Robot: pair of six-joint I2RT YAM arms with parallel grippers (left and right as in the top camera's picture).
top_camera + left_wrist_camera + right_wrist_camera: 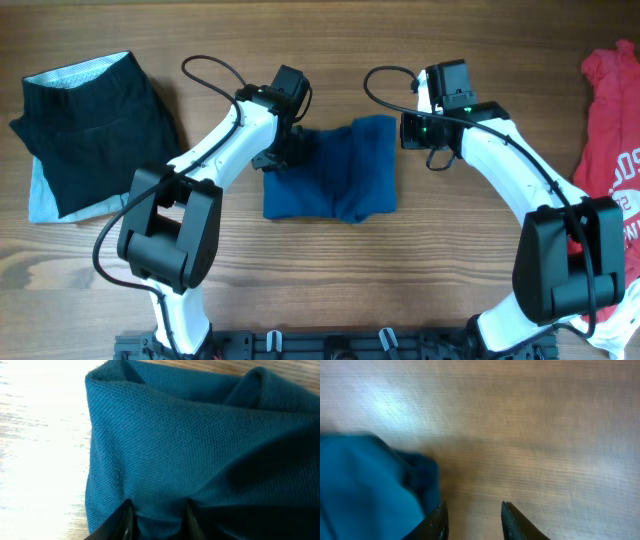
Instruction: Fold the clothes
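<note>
The clothes lie on a wooden table. A deep-blue shirt (335,175), folded into a rough rectangle, sits in the middle. My left gripper (283,155) is at its upper left edge. In the left wrist view the blue shirt (175,435) fills the frame, and the left gripper (157,510) is part open around a puckered bunch of it. My right gripper (405,130) hovers at the shirt's upper right corner. In the right wrist view the right gripper (472,510) is open over bare wood, with the blue shirt (365,485) just left of its left finger.
A black garment (95,130) with a pale lining lies at the far left. A red T-shirt (610,120) with white print lies at the right edge, partly under the right arm's base. Both arm bases stand at the table's front edge.
</note>
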